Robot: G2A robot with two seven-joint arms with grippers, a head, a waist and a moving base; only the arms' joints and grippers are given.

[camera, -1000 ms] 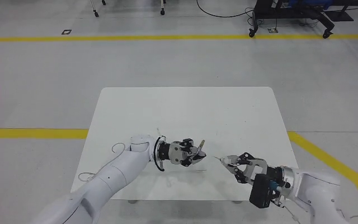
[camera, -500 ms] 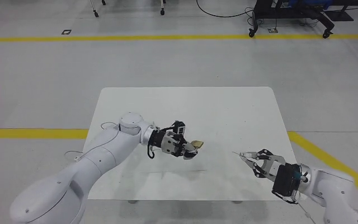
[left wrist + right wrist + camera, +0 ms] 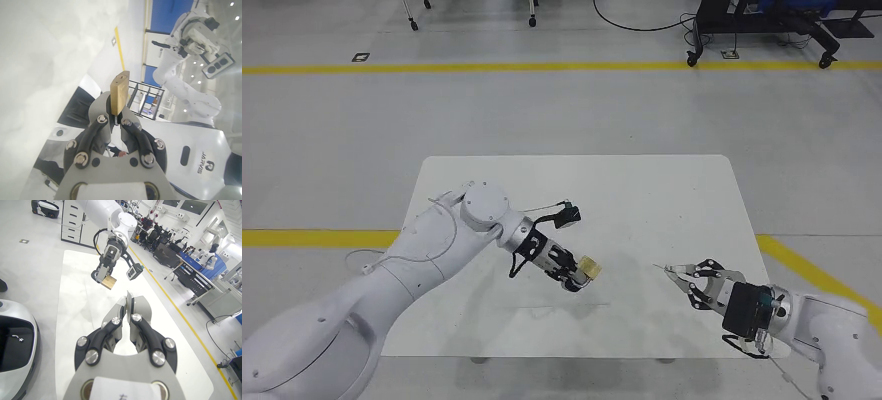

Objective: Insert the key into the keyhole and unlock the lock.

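A small brass padlock (image 3: 589, 267) hangs above the white table (image 3: 642, 195), with my left gripper (image 3: 572, 277) shut on its shackle end. In the left wrist view the padlock (image 3: 120, 92) stands up from the left gripper (image 3: 115, 115), its keyhole face (image 3: 121, 77) pointing away from the wrist. My right gripper (image 3: 689, 277) is near the table's front right, shut on a thin silver key (image 3: 662, 268) that points toward the lock. In the right wrist view the key (image 3: 129, 301) sits edge-on between the fingertips, and the padlock (image 3: 109, 281) hangs ahead, a clear gap away.
The left arm's black camera module (image 3: 568, 213) sticks out beside its wrist. A yellow floor line (image 3: 312, 238) runs past both sides of the table. Bare tabletop lies between and beyond the two grippers.
The right gripper with the key has drawn away to the right, widening the gap to the lock. The left arm has swung its elbow up and turned the padlock, which has barely shifted.
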